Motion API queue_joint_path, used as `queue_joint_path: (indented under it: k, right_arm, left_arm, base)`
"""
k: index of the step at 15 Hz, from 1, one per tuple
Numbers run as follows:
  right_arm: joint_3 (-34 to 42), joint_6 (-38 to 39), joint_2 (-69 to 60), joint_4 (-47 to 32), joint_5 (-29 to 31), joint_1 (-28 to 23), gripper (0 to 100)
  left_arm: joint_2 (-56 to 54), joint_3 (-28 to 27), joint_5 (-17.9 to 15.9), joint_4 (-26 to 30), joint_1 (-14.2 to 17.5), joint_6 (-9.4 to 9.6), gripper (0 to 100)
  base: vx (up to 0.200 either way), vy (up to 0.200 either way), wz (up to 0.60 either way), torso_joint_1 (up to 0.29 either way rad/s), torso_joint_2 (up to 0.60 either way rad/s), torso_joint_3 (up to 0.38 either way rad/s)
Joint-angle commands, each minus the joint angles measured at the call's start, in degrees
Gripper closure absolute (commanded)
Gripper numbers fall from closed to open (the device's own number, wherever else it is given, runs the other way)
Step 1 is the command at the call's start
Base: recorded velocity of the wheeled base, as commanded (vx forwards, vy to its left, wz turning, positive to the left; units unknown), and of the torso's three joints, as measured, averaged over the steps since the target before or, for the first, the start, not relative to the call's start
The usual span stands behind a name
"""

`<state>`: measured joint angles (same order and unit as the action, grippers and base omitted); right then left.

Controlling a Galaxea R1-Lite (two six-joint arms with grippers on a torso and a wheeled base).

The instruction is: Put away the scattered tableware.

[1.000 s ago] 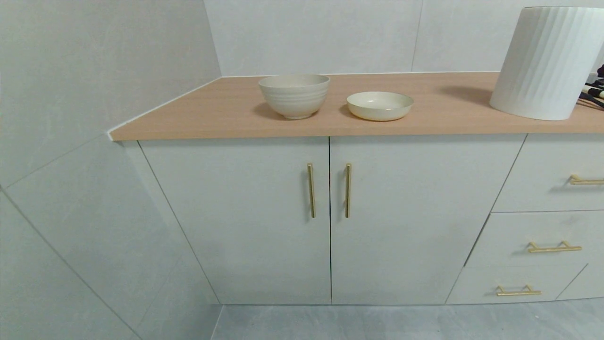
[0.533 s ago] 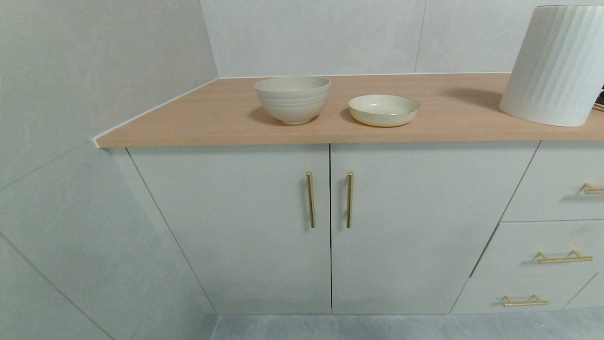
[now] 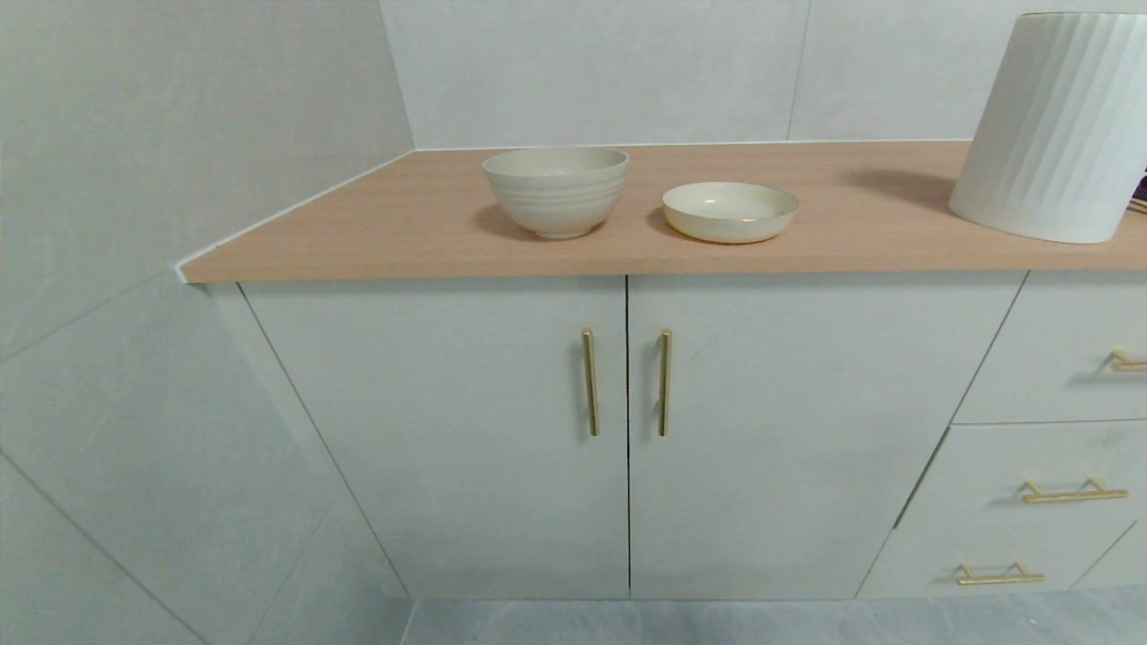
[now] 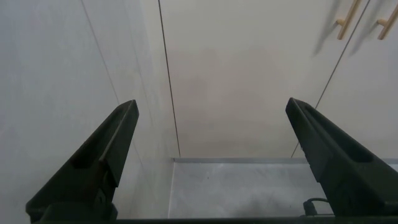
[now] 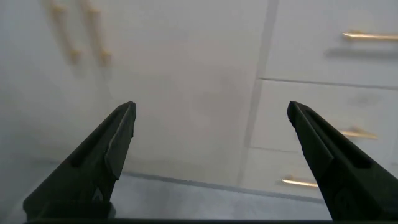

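Note:
A deep cream bowl point(image 3: 556, 190) with ribbed sides stands on the wooden countertop point(image 3: 430, 224). To its right lies a shallow cream dish point(image 3: 729, 211). Below them is a cabinet with two closed doors and gold bar handles point(image 3: 590, 382) point(image 3: 665, 382). My left gripper point(image 4: 211, 112) hangs open in front of the cabinet, well above the floor, with nothing between its fingers. My right gripper point(image 5: 211, 112) is open too, facing the cabinet doors and the drawers point(image 5: 336, 118), and holds nothing.
A tall white ribbed cylinder point(image 3: 1057, 125) stands at the countertop's right end. Drawers with gold handles point(image 3: 1073, 491) fill the cabinet's right side. A tiled wall point(image 3: 134, 269) closes off the left. Grey floor point(image 3: 717, 623) lies below.
The whole head picture has shifted: the camera moved closer and slightly right, so the counter sits lower and larger. The bowl and dish stay in place on the countertop.

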<state>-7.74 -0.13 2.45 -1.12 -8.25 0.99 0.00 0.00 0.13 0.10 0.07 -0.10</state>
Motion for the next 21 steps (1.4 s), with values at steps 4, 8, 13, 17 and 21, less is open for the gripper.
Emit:
queue_joint_path:
  k: [4, 8, 13, 17, 21]
  right_arm:
    - [-8.2, 0.6, 27.6, -1.0, -11.3, 3.1, 0]
    - [-21.3, 0.8, 56.5, 5.8, -11.7, 16.4, 0]
    - [-31.5, 6.0, 80.3, 22.7, -10.9, 29.7, 0]
    - [-40.2, 8.1, 90.8, 23.3, -10.9, 33.5, 0]
    - [-44.5, 8.3, 99.9, 29.2, -10.4, 33.4, 0]
  left_arm:
    - [0.0, 0.0, 0.0, 0.0, 0.0, 0.01, 0]
    - [0.0, 0.0, 0.0, 0.0, 0.0, 0.01, 0]
    - [0.0, 0.0, 0.0, 0.0, 0.0, 0.01, 0]
    - [0.0, 0.0, 0.0, 0.0, 0.0, 0.01, 0]
    - [0.0, 0.0, 0.0, 0.0, 0.0, 0.01, 0]
  base:
    - [0.0, 0.0, 0.0, 0.0, 0.0, 0.0]
    - [0.0, 0.0, 0.0, 0.0, 0.0, 0.0]
    - [0.0, 0.0, 0.0, 0.0, 0.0, 0.0]
    - [0.0, 0.0, 0.0, 0.0, 0.0, 0.0]
    - [0.0, 0.0, 0.0, 0.0, 0.0, 0.0]
